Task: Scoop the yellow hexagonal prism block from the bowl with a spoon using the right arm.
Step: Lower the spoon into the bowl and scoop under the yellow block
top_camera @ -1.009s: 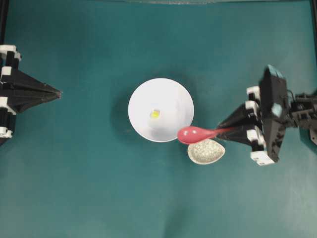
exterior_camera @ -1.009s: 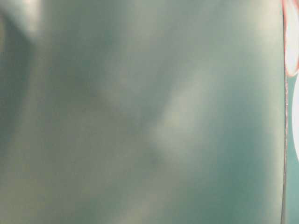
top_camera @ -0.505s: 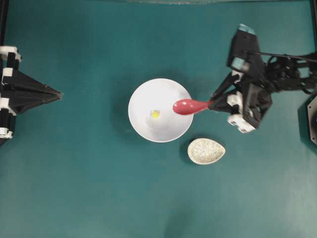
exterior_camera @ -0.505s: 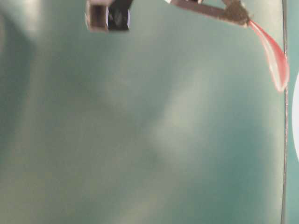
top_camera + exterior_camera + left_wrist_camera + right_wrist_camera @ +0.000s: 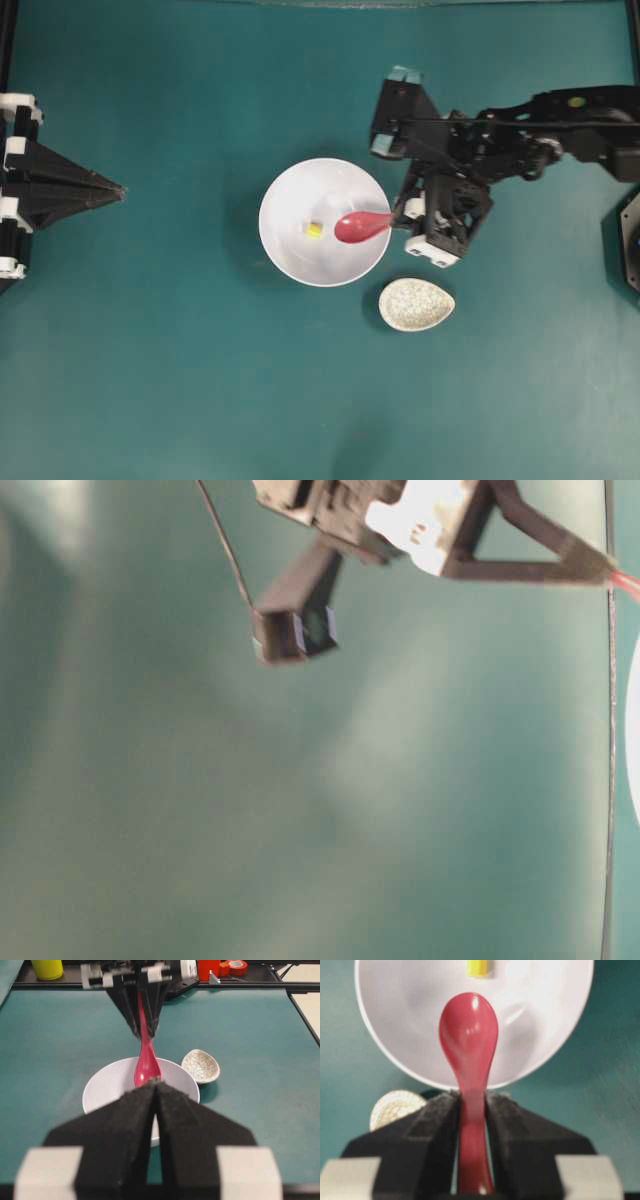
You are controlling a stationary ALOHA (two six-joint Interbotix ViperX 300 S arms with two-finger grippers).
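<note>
The white bowl sits mid-table with the tiny yellow hexagonal prism block inside it. My right gripper is shut on the handle of the pink-red spoon. It holds the scoop inside the bowl's rim, just right of the block. In the right wrist view the gripper clamps the spoon, and the block lies beyond the scoop's tip in the bowl. My left gripper is shut and empty at the far left. It also shows in the left wrist view.
A speckled beige spoon rest lies empty just below and right of the bowl. In the left wrist view a yellow cylinder and red tape rolls stand beyond the table's far edge.
My right arm has carried the spoon from above the spoon rest up and leftward. The scoop has gone from the bowl's lower right rim to inside the bowl beside the block.
</note>
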